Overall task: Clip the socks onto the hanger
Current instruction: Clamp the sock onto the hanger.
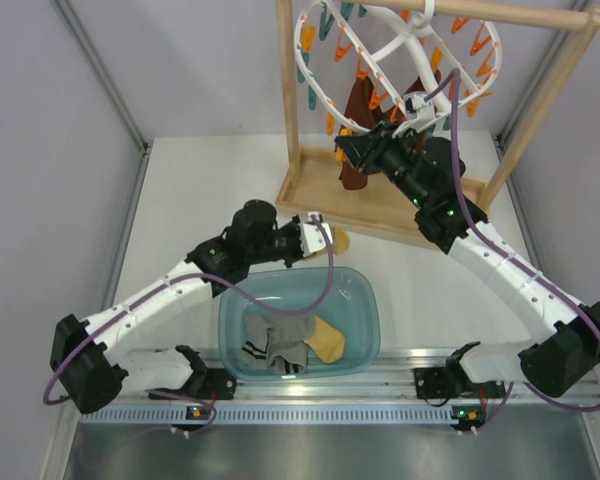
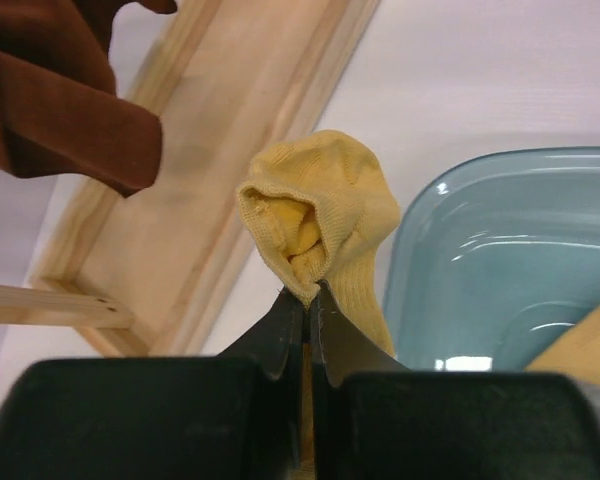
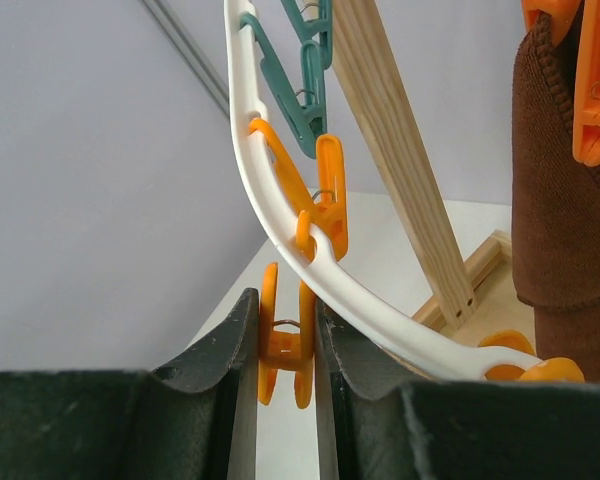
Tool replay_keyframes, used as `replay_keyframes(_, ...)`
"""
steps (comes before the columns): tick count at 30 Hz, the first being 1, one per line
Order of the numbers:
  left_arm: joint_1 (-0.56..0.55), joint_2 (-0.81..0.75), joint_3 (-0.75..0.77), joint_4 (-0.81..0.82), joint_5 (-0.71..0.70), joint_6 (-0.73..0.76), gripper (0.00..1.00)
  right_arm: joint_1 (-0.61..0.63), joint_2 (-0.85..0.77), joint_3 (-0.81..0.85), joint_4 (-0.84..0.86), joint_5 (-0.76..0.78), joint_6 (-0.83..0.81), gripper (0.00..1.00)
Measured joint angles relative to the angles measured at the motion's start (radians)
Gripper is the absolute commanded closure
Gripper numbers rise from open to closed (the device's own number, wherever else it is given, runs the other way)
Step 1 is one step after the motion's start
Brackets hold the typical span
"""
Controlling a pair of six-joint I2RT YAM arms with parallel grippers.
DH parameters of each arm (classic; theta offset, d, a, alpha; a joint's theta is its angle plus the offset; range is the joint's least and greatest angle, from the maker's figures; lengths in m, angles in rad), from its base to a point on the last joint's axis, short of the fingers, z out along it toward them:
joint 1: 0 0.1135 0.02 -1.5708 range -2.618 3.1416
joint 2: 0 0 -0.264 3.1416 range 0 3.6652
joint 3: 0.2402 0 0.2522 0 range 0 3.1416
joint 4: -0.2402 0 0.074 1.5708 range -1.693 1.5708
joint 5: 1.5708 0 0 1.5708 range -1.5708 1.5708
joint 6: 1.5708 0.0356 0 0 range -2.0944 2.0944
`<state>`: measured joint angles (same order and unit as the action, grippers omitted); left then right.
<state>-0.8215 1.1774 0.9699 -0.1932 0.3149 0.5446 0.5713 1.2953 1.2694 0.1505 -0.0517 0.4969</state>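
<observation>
Top external view shows two yellow socks. One mustard sock (image 2: 325, 210) hangs just beyond the basin's (image 1: 358, 300) far rim, pinched in the left gripper (image 2: 310, 300) with its fingers pressed together. The other mustard sock (image 1: 327, 340) lies inside the basin beside grey socks (image 1: 280, 342), heaped so their number is unclear. Well beyond the basin, the right gripper (image 3: 285, 310) squeezes one orange clip (image 3: 269, 350) on the hanger (image 3: 240, 100). Brown socks (image 1: 355, 130) there are partly hidden.

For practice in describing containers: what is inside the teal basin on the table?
Inside the teal basin lie grey socks with striped cuffs, bunched together, and one mustard-yellow sock beside them. Whatever lies beneath the bunch is covered.
</observation>
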Motion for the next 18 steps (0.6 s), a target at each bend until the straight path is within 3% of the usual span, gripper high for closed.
replay_keyframes(7, 0.229, 0.144, 0.199, -0.010, 0.223, 0.158, 1.00, -0.007, 0.000, 0.000, 0.013, -0.037, -0.007, 1.00)
replay_keyframes(18, 0.292, 0.243, 0.296, 0.021, 0.457, 0.348, 1.00, -0.027, 0.000, 0.000, 0.023, -0.097, -0.026, 1.00)
